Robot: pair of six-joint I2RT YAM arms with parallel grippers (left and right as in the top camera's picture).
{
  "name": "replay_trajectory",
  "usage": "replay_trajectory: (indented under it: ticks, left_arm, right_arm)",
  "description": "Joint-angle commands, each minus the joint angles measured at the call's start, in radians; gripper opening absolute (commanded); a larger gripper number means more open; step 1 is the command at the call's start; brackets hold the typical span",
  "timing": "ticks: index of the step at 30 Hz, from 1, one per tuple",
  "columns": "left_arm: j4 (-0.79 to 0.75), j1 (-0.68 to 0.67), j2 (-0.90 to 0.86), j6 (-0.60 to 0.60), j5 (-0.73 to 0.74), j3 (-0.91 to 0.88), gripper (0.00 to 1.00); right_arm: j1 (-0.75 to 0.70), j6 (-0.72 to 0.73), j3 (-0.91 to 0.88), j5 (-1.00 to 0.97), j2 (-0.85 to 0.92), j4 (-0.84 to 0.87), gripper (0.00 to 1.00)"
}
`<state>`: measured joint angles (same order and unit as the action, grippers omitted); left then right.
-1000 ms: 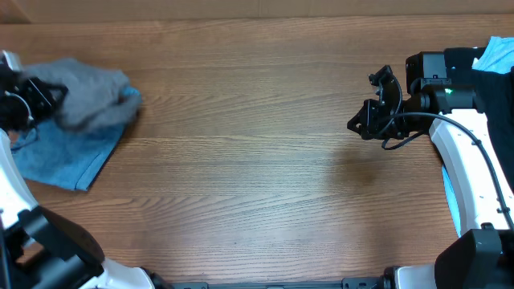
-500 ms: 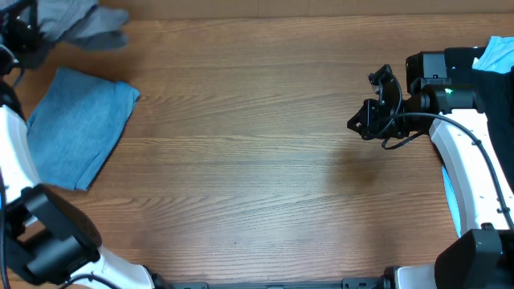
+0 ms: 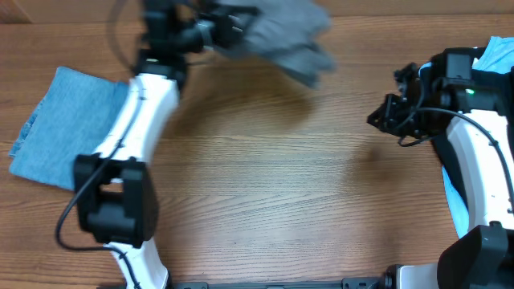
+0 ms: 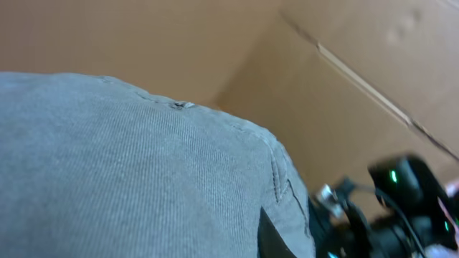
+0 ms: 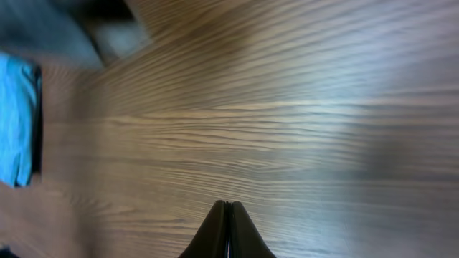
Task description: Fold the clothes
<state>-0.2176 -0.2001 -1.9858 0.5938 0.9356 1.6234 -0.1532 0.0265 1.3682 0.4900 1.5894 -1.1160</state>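
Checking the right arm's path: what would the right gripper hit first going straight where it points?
Probably the bare table. The shut right gripper points at open wood; the grey garment and blue cloth lie off to the side, though depth is unclear.

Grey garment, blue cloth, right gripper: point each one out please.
grey garment (image 3: 285,36), overhead view, middle of the bunched fabric.
blue cloth (image 3: 68,128), overhead view, centre of its top face.
right gripper (image 5: 228,209), right wrist view, where the shut fingertips meet.
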Motion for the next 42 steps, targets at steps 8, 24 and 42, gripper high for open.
replay_trajectory:
  ticks: [8, 24, 42]
  left_arm:
    - [0.875, -0.149, -0.263, -0.319, -0.127, 0.017, 0.04]
    - [1.473, -0.180, 0.044, -0.323, -0.607, 0.017, 0.04]
    - [1.130, -0.457, 0.030, -0.326, -0.826, 0.426, 0.04]
  right_arm:
    - [-0.174, -0.006, 0.008, -0.012, -0.005, -0.010, 0.04]
    - [-0.050, -0.174, 0.008, 0.217, -0.005, -0.045, 0.04]
    - [-0.068, -0.101, 0.008, 0.158, -0.005, 0.034, 0.04]
